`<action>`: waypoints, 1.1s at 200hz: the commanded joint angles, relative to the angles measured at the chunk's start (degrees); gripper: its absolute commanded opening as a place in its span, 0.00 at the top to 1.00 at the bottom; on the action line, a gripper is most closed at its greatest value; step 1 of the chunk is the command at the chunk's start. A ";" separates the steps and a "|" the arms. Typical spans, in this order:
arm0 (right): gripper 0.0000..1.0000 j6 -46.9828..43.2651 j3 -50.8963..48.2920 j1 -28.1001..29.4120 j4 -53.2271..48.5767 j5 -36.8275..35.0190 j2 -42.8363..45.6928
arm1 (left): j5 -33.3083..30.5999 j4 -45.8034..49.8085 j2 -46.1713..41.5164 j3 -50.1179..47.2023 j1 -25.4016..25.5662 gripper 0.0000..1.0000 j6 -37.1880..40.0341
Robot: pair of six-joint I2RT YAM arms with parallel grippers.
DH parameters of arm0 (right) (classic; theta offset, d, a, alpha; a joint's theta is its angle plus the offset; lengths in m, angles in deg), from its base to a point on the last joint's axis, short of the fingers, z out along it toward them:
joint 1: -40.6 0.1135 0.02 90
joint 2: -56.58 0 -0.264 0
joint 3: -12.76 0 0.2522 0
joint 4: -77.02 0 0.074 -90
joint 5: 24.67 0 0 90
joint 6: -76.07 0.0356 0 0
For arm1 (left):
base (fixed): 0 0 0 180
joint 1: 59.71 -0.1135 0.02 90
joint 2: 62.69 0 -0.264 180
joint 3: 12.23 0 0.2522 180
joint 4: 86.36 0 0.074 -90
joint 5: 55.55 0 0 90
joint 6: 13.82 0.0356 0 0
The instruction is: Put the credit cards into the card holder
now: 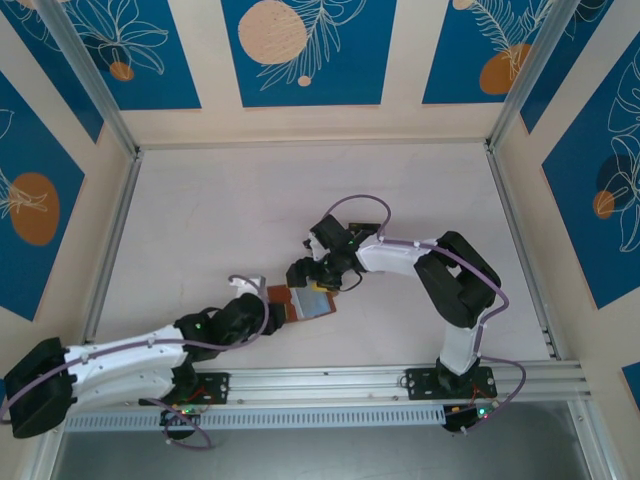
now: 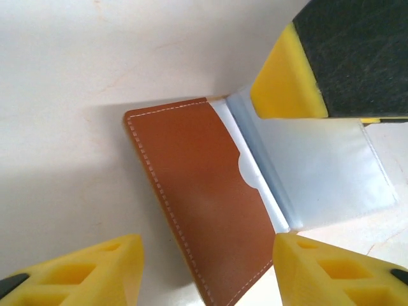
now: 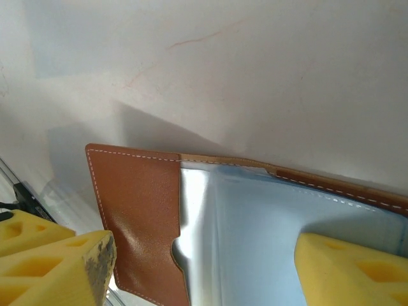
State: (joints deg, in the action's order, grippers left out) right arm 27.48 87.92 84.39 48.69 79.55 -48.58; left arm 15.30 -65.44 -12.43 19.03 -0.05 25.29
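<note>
The card holder [image 1: 305, 302] lies open on the pale table, with its brown leather flap [image 2: 197, 197] to the left and its pale grey-blue pockets [image 2: 319, 172] to the right. My left gripper [image 2: 204, 274] is open; its yellow fingers straddle the flap's near corner without closing on it. My right gripper [image 3: 201, 268] is open above the wallet [image 3: 137, 217], with one finger over the pale pockets [image 3: 255, 236]. One right fingertip [image 2: 287, 76] hangs at the pockets' top edge. In the top view the left gripper [image 1: 262, 300] and right gripper [image 1: 315, 275] flank the wallet. The credit cards are partly in view behind the right gripper.
A metal rail [image 1: 350, 380] runs along the near edge by the arm bases. Aluminium posts [image 1: 520, 240] and blue patterned walls [image 1: 300, 50] enclose the table. Bare tabletop [image 1: 250, 200] stretches behind and left of the wallet.
</note>
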 commanded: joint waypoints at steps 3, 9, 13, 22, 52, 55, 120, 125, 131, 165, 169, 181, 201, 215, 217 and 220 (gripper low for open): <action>0.24 0.76 0.12 0.57 -1.52 -0.58 -1.53 | -1.79 7.45 -1.98 0.19 0.54 0.44 0.09; 0.25 0.78 0.12 0.85 -1.58 -0.83 -1.01 | -2.11 7.71 -2.01 0.26 0.55 0.46 -0.04; 0.25 0.70 0.24 1.13 -1.75 -1.20 -0.66 | -2.28 8.03 -1.89 0.26 0.55 0.49 -0.12; 0.25 0.46 0.61 1.67 -2.51 -1.92 -0.05 | -2.55 8.12 -1.06 0.30 0.45 0.56 -0.43; 0.25 0.24 1.64 2.87 -4.17 -2.54 2.09 | -0.86 4.11 4.44 0.43 0.37 0.69 0.35; 0.25 0.25 1.69 2.96 -4.35 -2.68 2.29 | -0.74 3.61 4.90 0.43 0.38 0.70 0.42; 0.26 1.20 3.10 4.70 -3.23 -0.22 2.36 | -0.80 -2.48 14.01 1.22 0.37 0.80 1.41; 0.26 1.38 3.26 4.72 -2.80 0.22 1.98 | -0.75 -2.96 14.72 1.31 0.37 0.80 1.51; 0.26 1.63 3.43 4.80 -2.22 0.85 1.46 | -0.79 -3.28 15.46 1.59 0.37 0.80 1.50; 0.26 2.53 5.35 5.81 -0.64 3.23 -1.12 | -0.35 -5.74 19.09 1.84 0.37 0.80 1.46; 0.26 2.53 5.59 5.95 -0.64 3.26 -1.38 | -0.33 -5.94 19.29 1.84 0.35 0.80 1.47; 0.26 2.45 6.38 6.36 -0.89 3.21 -2.10 | -0.35 -6.12 19.68 1.84 0.37 0.80 1.41; 0.26 2.62 6.96 6.66 -0.81 3.18 -3.64 | -0.51 -5.47 18.99 1.75 0.37 0.79 1.25; 0.26 2.71 7.18 6.67 -0.81 2.73 -4.85 | -0.57 -3.71 17.01 1.62 0.37 0.76 0.97; 0.26 2.71 7.22 6.66 -0.81 2.63 -5.00 | -0.56 -3.40 16.63 1.59 0.37 0.75 0.91; 0.26 2.67 7.19 6.66 -0.81 2.47 -5.41 | -0.60 -2.93 16.04 1.46 0.37 0.74 0.82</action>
State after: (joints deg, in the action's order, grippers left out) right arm 29.45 93.32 89.72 47.25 80.43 -51.03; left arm 12.89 -67.56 4.60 20.97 -0.05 25.22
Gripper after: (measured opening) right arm 0.744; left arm 0.229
